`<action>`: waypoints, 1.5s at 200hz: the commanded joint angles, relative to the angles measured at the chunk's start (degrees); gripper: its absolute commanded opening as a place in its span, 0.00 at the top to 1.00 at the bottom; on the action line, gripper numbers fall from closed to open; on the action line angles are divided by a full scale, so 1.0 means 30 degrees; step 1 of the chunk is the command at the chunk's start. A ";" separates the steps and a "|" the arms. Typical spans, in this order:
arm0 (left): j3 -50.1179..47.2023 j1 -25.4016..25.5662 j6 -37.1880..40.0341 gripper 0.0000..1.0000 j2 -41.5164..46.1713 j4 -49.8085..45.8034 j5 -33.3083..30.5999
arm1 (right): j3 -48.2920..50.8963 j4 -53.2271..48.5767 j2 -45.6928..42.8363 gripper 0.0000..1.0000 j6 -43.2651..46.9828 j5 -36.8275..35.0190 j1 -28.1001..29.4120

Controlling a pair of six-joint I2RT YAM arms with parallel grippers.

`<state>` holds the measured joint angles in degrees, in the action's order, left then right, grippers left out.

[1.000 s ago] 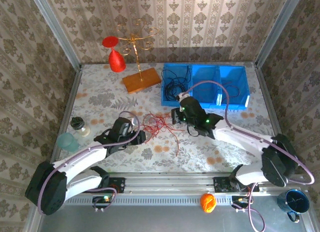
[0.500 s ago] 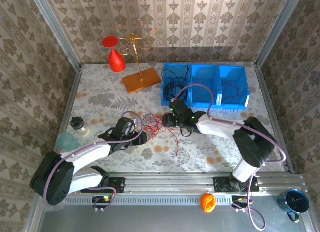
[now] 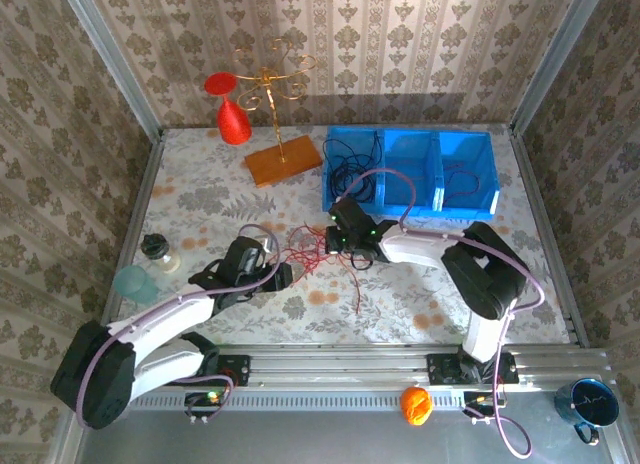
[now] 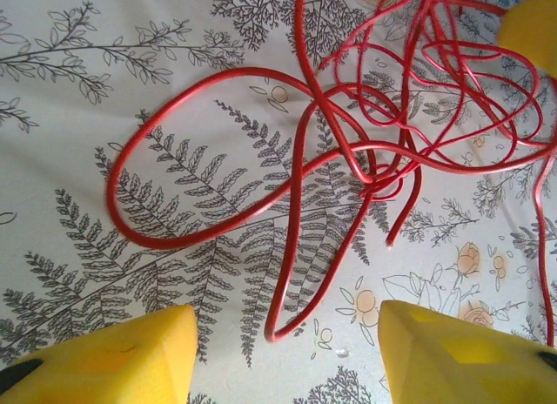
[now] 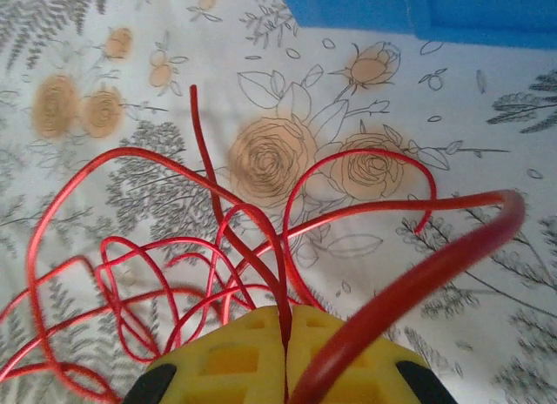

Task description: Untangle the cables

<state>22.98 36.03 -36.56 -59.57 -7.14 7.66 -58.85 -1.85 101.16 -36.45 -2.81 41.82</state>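
The flowered worktop [image 3: 200, 189] carries a blue bin [image 3: 470, 208] just beyond the right hand [image 3: 333, 240] and well apart from the left hand [image 3: 284, 275]. Black cables [image 3: 352, 169] lie in the bin compartment nearest the right hand. The red cables [image 3: 306, 246] sprawl in a loose tangle on the worktop between the two hands. The right hand is clenched on one red strand, its fingers [image 5: 235, 356] pressed together, with loops spreading ahead of it. The left hand is released, its fingers [image 4: 104, 356] wide apart, and a red loop lies just ahead between them, touching neither.
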 commanded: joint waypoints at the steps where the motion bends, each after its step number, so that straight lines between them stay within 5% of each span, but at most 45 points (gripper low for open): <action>1: -0.0265 0.0025 0.0118 0.41 0.0600 -0.0469 -0.0377 | 0.0209 -0.0829 -0.2949 1.00 0.1284 -0.0996 0.0560; 60: -0.0388 0.0057 -0.0079 0.51 -0.0737 0.1181 0.0554 | 0.0114 -0.3658 -0.9036 0.95 0.3320 -0.1845 0.1644; 90: -0.0213 0.0170 -0.0325 0.47 -0.0935 0.1778 0.1113 | -0.0116 -0.4725 -1.0381 0.92 0.3851 -0.1523 0.1806; 124: 0.0190 0.0280 0.0130 0.29 0.0006 0.0930 0.0681 | 0.1699 -0.4014 -0.9157 0.89 0.3822 -0.1389 0.1762; 182: -0.1020 0.0631 -0.0110 0.26 0.0903 0.3546 0.2626 | 0.3921 -0.0730 -0.5725 0.89 0.1973 -0.0007 0.1761; 220: -0.0291 0.1432 0.0257 0.26 -0.1354 0.4751 0.2505 | 0.4041 -0.0723 -0.5189 0.65 0.1946 0.0036 0.1726; 265: 0.0720 0.1564 0.0582 0.45 -0.4789 0.6464 0.2552 | 0.4319 -0.0793 -0.5335 0.62 0.1953 -0.0082 0.1310; 300: 0.1141 0.1566 0.0866 0.80 -0.5359 0.6335 0.2190 | 0.4295 -0.1002 -0.5620 0.92 0.2052 -0.0235 0.1132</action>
<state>24.69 40.49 -34.89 -75.66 10.02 14.63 -46.37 -4.82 85.78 -30.59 -2.96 45.54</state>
